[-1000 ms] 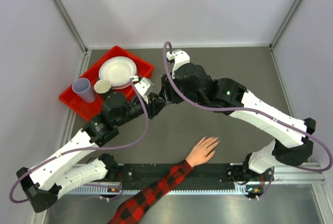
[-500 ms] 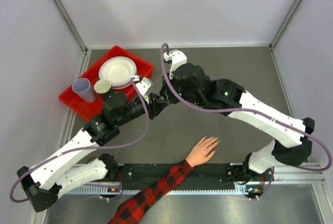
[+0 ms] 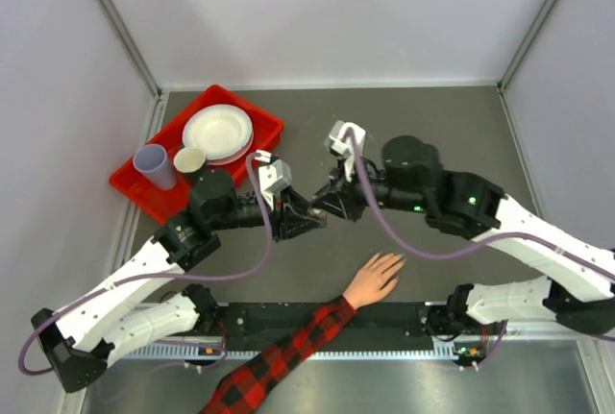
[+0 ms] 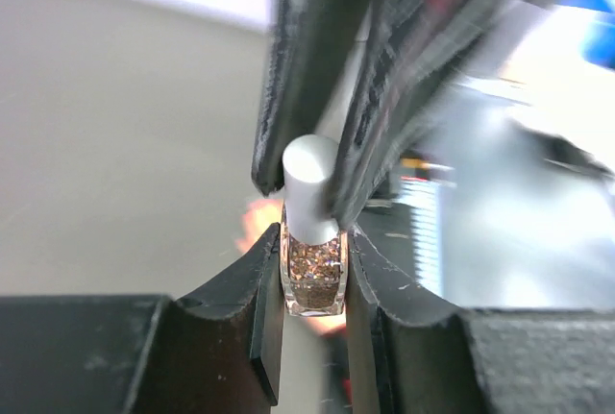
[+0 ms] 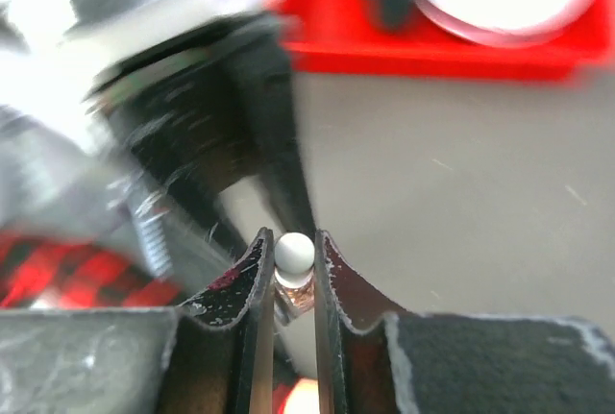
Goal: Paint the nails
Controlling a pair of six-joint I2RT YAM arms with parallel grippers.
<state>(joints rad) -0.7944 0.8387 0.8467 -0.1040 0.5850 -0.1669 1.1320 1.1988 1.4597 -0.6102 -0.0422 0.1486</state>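
My left gripper (image 3: pixel 309 217) is shut on the glass body of a small nail polish bottle (image 4: pixel 313 278) filled with gold glitter. My right gripper (image 3: pixel 328 205) meets it from the right and is shut on the bottle's white cap (image 5: pixel 294 251). The cap also shows in the left wrist view (image 4: pixel 309 176), between the right gripper's fingers. Both grippers hang over the grey table, just beyond the peach hand (image 3: pixel 373 280). The hand lies flat with spread fingers and has a red-and-black plaid sleeve (image 3: pixel 288 352). Its nails (image 3: pixel 396 260) are too small to make out.
A red tray (image 3: pixel 264 121) stands at the back left with a white plate (image 3: pixel 217 131), a purple cup (image 3: pixel 154 164) and a small pale cup (image 3: pixel 189 159). Grey walls close in the table on three sides. A black rail (image 3: pixel 404 316) runs along the near edge.
Both grippers moved nearer and to the right, from beside the tray to the table's middle above the hand. The right arm swung nearer and out to the right.
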